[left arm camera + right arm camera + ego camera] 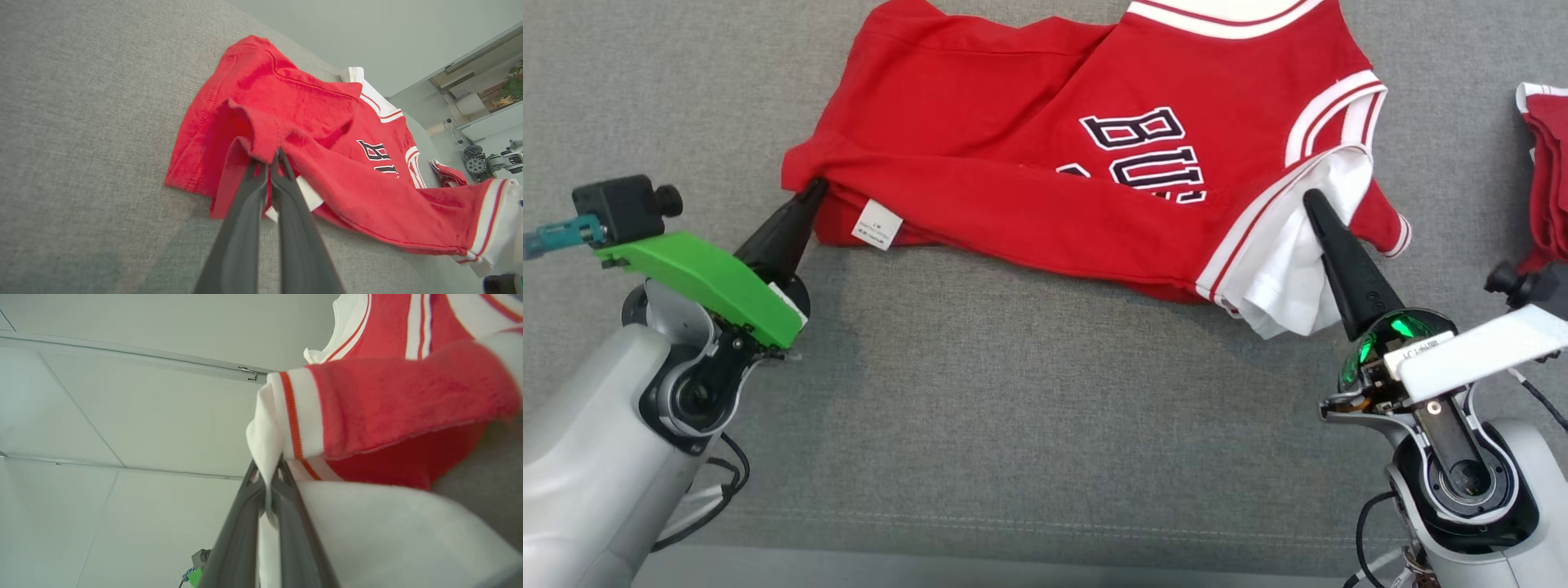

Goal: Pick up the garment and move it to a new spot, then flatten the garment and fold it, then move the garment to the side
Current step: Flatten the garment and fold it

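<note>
The garment (pixel 1045 155) is a red jersey with white trim and dark lettering, lying partly folded over itself on the grey fabric surface (pixel 980 392). My left gripper (pixel 813 192) is shut on its red hem corner at the left end. In the left wrist view the two dark fingers pinch a bunched fold of red cloth (pixel 267 147). My right gripper (pixel 1313 200) is shut on the white sleeve part at the jersey's right end. The right wrist view has white cloth (pixel 265 437) caught between the fingers, lifted off the surface. A white label (pixel 876 223) hangs at the lower edge.
Another red and white cloth (pixel 1547 163) lies at the right edge of the head view. The grey surface's front edge (pixel 1013 547) runs along the bottom. The left wrist view has room furniture and equipment (pixel 486 159) far behind the jersey.
</note>
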